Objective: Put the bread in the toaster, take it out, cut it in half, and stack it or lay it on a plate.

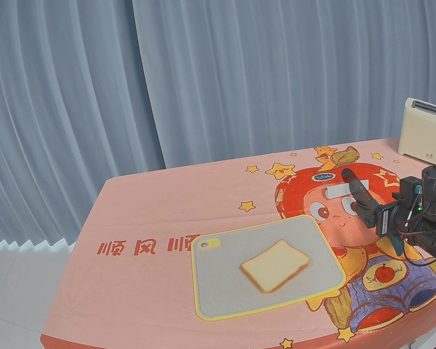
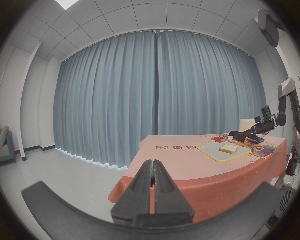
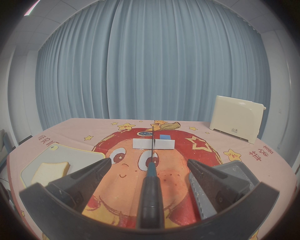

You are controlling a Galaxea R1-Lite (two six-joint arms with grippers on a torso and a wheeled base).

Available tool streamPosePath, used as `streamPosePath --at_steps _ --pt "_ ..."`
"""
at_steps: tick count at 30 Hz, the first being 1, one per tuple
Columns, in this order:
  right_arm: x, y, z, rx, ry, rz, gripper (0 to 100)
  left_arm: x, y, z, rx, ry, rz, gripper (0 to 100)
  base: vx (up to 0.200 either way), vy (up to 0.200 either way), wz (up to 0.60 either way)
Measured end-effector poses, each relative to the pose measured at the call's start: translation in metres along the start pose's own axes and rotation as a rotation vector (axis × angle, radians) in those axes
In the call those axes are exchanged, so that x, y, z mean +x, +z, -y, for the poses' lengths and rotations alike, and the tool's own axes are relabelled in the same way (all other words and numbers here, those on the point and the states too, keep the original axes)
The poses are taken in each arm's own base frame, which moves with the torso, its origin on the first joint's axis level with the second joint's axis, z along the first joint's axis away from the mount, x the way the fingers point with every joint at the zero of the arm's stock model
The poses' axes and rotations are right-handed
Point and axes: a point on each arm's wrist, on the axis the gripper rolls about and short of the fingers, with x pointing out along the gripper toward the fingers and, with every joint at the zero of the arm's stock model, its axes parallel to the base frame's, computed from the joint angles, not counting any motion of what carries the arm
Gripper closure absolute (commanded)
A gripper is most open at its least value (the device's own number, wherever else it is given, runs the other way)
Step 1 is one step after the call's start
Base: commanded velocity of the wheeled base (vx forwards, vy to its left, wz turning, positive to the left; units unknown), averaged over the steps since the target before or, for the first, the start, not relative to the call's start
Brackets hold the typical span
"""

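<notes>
A slice of bread (image 1: 275,265) lies flat on the grey cutting board (image 1: 219,286) with a yellow rim, near the table's front middle. The cream toaster (image 1: 432,133) stands at the back right corner, its slot empty as far as I can see. To the right of the board, my right gripper (image 3: 149,162) is open, its fingers (image 3: 90,178) on either side of a knife's handle (image 3: 151,190) without touching it. The knife's blade rests in a white holder (image 3: 165,144). My left gripper (image 2: 153,178) is shut on nothing, low and off the table's front left corner.
The table carries a pink cloth (image 1: 144,222) with a large cartoon print. Its left half is bare cloth. A grey curtain (image 1: 200,60) hangs close behind the table's far edge. The right arm (image 1: 430,209) sits above the front right of the table.
</notes>
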Motion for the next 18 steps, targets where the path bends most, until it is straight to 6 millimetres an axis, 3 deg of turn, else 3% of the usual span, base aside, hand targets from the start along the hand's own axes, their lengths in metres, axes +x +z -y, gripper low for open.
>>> streamPosePath --at_steps 18 --pt "-0.0015 -0.0055 -0.0022 -0.011 0.008 -0.020 0 0.0000 0.0000 0.0000 0.000 0.000 0.000 100 0.000 0.000 0.00"
